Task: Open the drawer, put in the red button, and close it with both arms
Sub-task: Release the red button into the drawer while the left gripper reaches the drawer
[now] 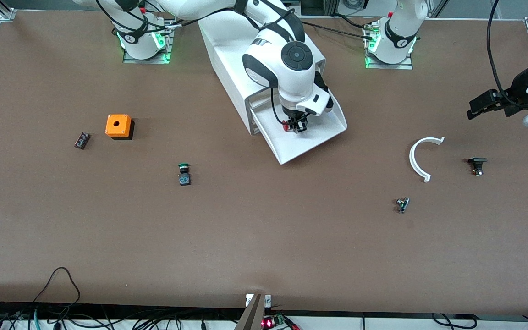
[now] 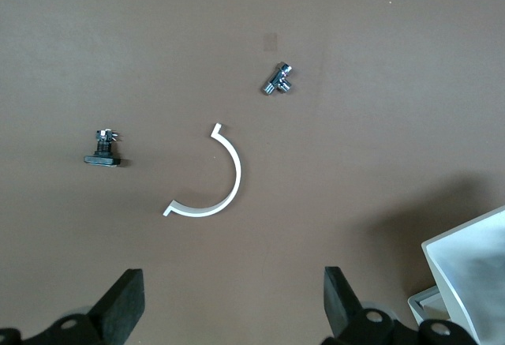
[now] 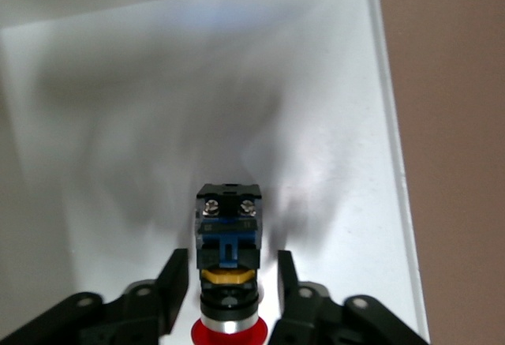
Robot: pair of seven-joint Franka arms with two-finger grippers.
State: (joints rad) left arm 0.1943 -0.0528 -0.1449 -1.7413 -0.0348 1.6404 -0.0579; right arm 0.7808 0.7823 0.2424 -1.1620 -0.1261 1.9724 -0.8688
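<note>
White plastic fills the right wrist view: the drawer (image 1: 307, 137) is standing pulled out of the cabinet (image 1: 241, 59), which sits near the worktop edge where the arm bases stand, so the opening step looks done. The right gripper (image 1: 297, 126) is hanging low inside the drawer tray, its fingers (image 3: 175, 282) opening around the red button (image 3: 229, 262), red cap toward the wrist and black, blue and yellow body pointing outward. Whether the button is touching the tray floor is unclear. By my reading the placing is under way; closing with both arms remains.

The left gripper (image 1: 486, 103) is waiting over the worktop's edge at the left arm's end, fingers (image 2: 126, 305) spread wide and holding nothing, above a white curved strip (image 2: 209, 191), a black-capped switch (image 2: 102, 151) and a small metal fitting (image 2: 278, 80). A green-capped switch (image 1: 184, 174) is lying untouched toward the right arm's end.
</note>
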